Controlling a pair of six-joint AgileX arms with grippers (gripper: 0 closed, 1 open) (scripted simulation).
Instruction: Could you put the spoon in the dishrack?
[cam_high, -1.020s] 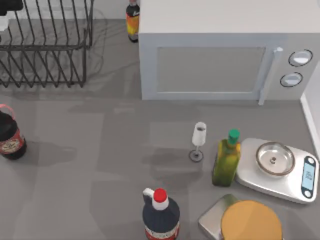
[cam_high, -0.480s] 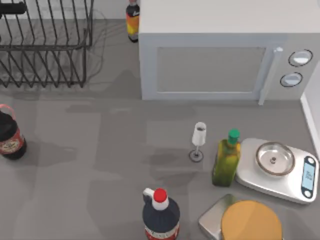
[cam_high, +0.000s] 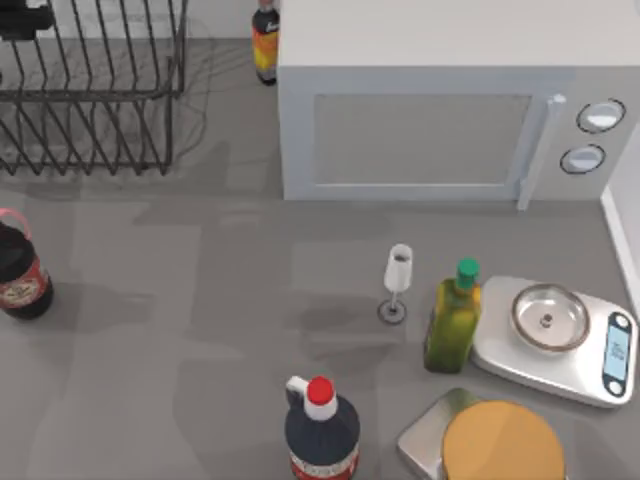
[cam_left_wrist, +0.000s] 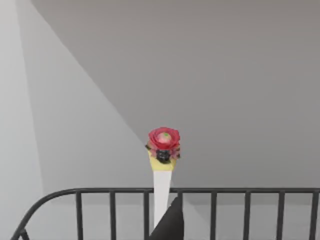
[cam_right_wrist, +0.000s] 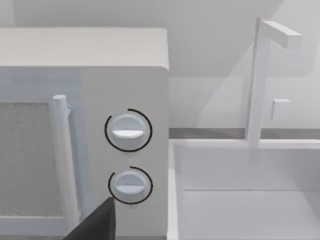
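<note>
Holding spoon (cam_left_wrist: 161, 185) mid-handle, left gripper (cam_left_wrist: 167, 227) jaws pinched on it over dishrack (cam_high: 90, 110), table's 10 o'clock; light, stiff, slippery. Right jaws: cannot tell.

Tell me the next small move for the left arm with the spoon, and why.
Probably lower it a little, then release. In the left wrist view the spoon stands upright by a dark fingertip, its red-and-yellow knob above the dishrack rail. From above, the left gripper is over the rack's far left corner, so the spoon seems lined up to drop in.
</note>
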